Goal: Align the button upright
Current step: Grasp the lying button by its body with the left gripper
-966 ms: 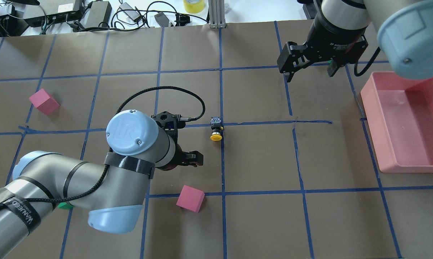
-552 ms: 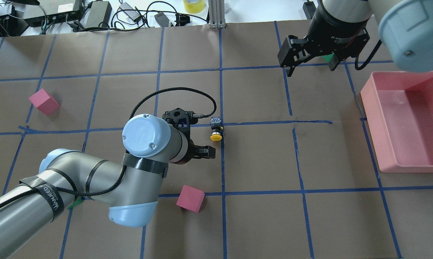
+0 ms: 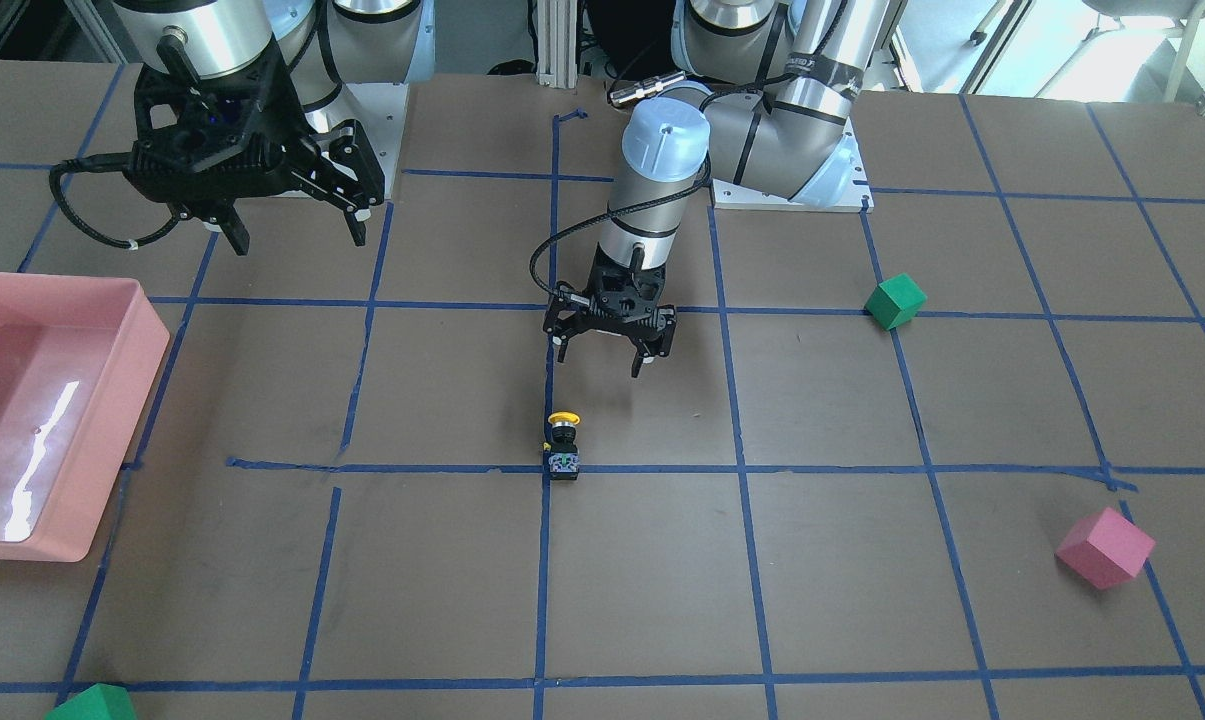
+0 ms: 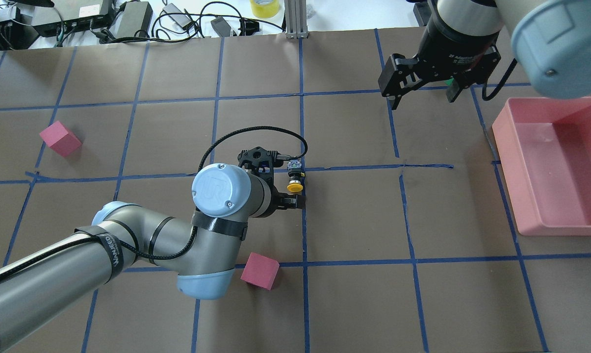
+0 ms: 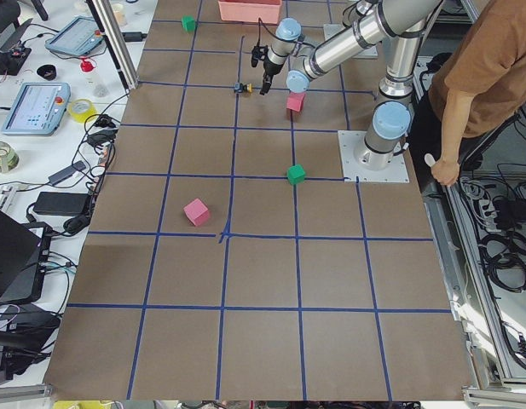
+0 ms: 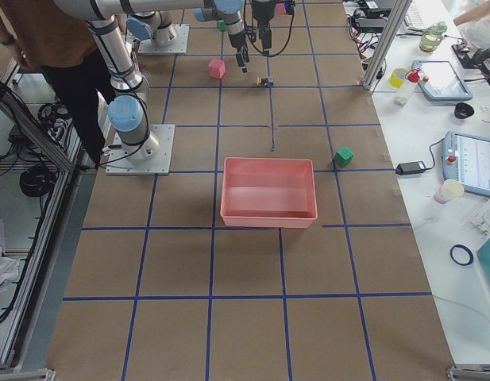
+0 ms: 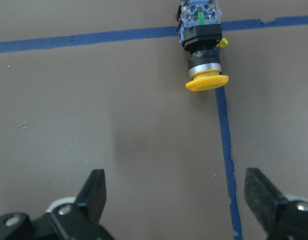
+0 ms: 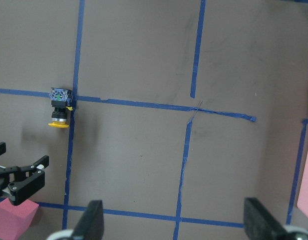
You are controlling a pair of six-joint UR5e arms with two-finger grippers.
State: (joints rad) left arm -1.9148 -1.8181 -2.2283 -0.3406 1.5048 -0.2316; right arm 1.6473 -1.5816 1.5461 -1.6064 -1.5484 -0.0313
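The button [image 4: 294,178] lies on its side on a blue tape crossing, grey base away from me, yellow cap toward me. It also shows in the front view [image 3: 563,446] and the left wrist view [image 7: 201,47]. My left gripper [image 3: 602,358] is open and empty above the table, just on my side of the button. In the left wrist view [image 7: 176,187] the button sits ahead of the fingers, nearer the right one. My right gripper [image 4: 423,95] is open and empty, high over the far right of the table; its wrist view shows the button [image 8: 59,107] too.
A pink tray [image 4: 555,226] stands at the right edge. One pink cube [image 4: 259,270] lies by my left arm's elbow, another [image 4: 60,138] at the far left. A green cube [image 3: 894,301] lies near the left arm's base, another [image 3: 92,703] at the far right corner.
My left arm has swung right and forward, bringing its open gripper close to the button's cap. The right gripper shifted slightly. The button has not moved.
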